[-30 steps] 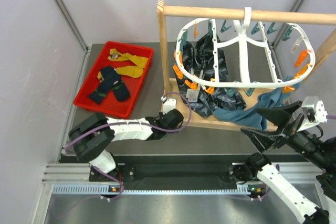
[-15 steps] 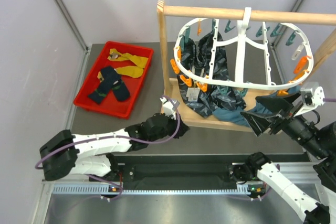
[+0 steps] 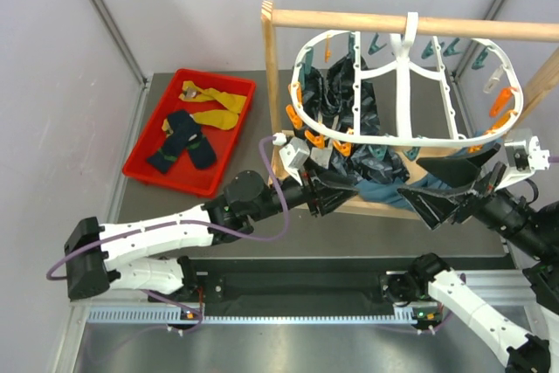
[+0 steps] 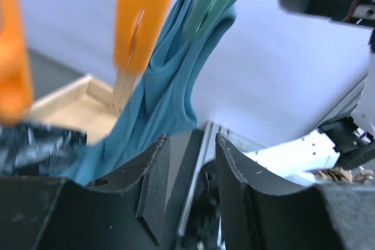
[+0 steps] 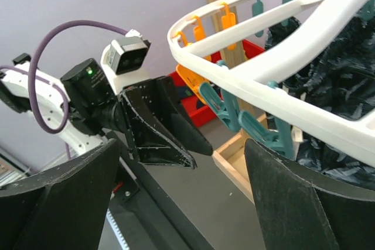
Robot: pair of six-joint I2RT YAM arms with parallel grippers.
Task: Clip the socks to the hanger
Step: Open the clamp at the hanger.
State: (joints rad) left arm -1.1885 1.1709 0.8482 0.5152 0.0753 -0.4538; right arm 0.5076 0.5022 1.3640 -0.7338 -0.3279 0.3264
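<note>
navy socks (image 3: 181, 140) and mustard socks (image 3: 214, 104) lie crumpled in a red tray (image 3: 225, 141). the white oval hanger (image 3: 406, 76) bears orange and teal pegs (image 3: 297, 118). left gripper (image 4: 190, 144) and right gripper (image 3: 430, 183) gape, empty.

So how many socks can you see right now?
4, all in the red tray: two navy socks crossed near its middle, two mustard-yellow socks toward its far end. None shows on the hanger. They overlap, so another could be hidden.

A robotics lab cell: pale panel walls (image 3: 201, 6) with metal corner struts (image 3: 104, 17) enclose a dark table (image 3: 249, 141), an aluminium mounting rail (image 3: 288, 314) at its near edge
</note>
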